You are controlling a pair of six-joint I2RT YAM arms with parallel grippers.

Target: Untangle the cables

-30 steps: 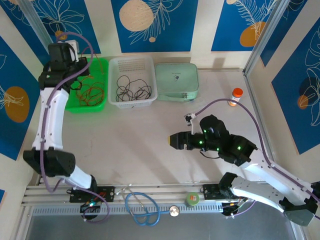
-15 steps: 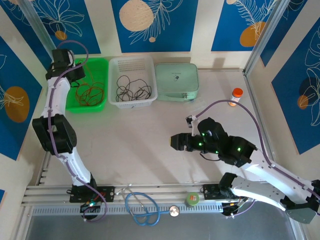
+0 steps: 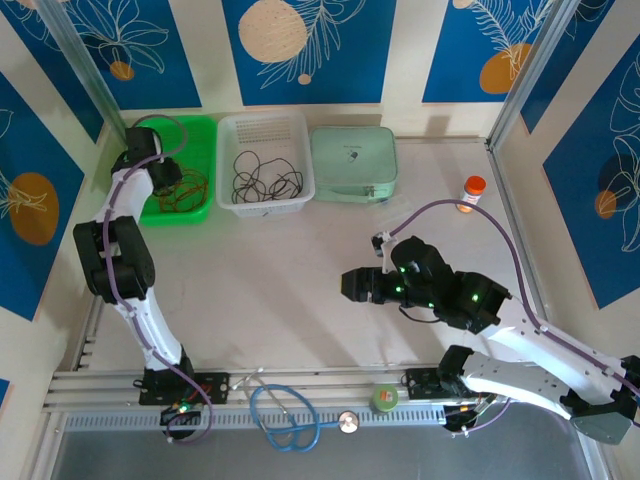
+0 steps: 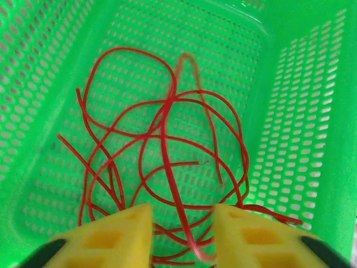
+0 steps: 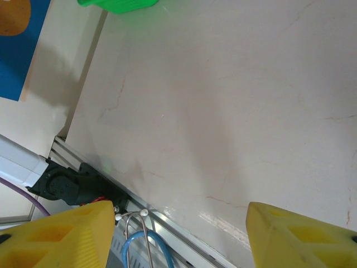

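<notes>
Red cables (image 4: 167,145) lie in a loose tangle on the floor of the green basket (image 4: 290,111), at the back left of the table (image 3: 180,188). My left gripper (image 4: 183,218) hangs just over them (image 3: 165,180), open. One red strand runs up through the gap between its yellow fingers (image 4: 111,237) without being pinched. Black cables (image 3: 265,180) rest in the white basket (image 3: 265,125) beside it. My right gripper (image 3: 350,285) hovers over bare table at centre right, open wide (image 5: 178,206) with nothing in it.
A mint-green case (image 3: 352,163) stands right of the white basket. An orange-capped bottle (image 3: 472,190) is near the right wall. A light-blue stethoscope (image 3: 285,415) and a green tape roll (image 3: 384,398) lie on the front rail.
My left arm has folded in and its gripper has come down from the back-left wall to the green basket, its jaws parting. The right arm has hardly moved.
</notes>
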